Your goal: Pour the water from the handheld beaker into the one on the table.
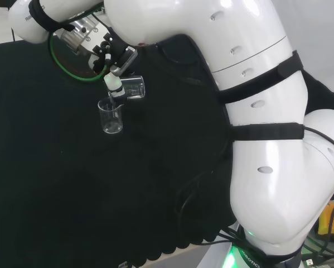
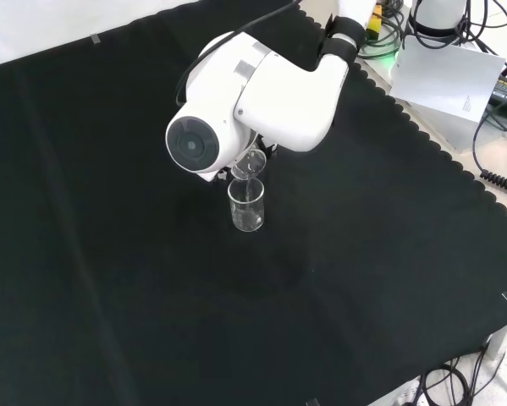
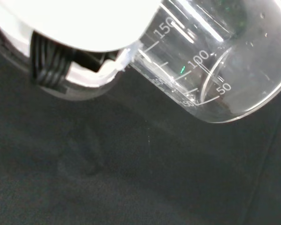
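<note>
In your head view, start at the left: the hand (image 1: 112,67) reaches in from the upper left with its fingers closed around the held beaker (image 1: 134,87), which lies tipped almost on its side. Its mouth end sits just above the rim of the standing beaker (image 1: 110,117), upright on the black surface (image 1: 55,184). To the right, the arm's white links (image 1: 267,111) take up the rest of that view.

Your front view gives what the head view cannot: looking down, you see the standing beaker (image 2: 246,205) upright near the middle of the surface (image 2: 109,279), with the held beaker (image 2: 251,162) tilted right over its rim. The big white link (image 2: 261,93) covers the hand there.

Your wrist view brings the held beaker (image 3: 210,61) close, with printed scale marks on its clear wall, against the cloth. Whether water remains inside cannot be told.
</note>
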### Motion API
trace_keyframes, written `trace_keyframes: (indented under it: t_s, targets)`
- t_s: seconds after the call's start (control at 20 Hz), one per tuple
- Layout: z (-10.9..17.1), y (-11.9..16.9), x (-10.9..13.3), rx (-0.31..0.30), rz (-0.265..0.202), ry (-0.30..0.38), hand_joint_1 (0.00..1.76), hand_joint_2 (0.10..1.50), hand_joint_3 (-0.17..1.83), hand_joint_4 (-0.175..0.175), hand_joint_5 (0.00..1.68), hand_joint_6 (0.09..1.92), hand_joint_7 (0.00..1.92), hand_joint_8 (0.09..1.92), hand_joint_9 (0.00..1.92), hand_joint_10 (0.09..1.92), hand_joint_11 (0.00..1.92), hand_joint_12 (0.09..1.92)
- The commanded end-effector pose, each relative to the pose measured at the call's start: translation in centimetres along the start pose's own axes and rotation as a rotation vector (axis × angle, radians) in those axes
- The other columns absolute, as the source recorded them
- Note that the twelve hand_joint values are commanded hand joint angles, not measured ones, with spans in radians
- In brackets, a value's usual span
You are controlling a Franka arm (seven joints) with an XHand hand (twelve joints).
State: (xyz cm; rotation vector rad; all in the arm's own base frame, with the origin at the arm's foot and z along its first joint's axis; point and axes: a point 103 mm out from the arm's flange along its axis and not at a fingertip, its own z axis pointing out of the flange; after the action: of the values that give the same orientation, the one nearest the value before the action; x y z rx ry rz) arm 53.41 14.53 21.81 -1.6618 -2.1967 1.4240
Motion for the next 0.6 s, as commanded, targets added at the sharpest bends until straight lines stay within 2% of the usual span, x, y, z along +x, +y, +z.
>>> trace_keyframes:
  t_s: [0.05, 0.6]
  targets:
    - [-0.20, -0.05, 0.19, 0.005, 0.003, -0.007, 1.16, 0.61, 0.69, 0.118, 1.36, 0.53, 1.47, 0.29, 1.45, 0.11, 1.06, 0.93]
    - [-0.85, 0.10, 0.85, 0.028, 0.006, -0.025, 1.16, 0.61, 0.69, 0.119, 1.36, 0.54, 1.47, 0.29, 1.45, 0.11, 1.06, 0.93]
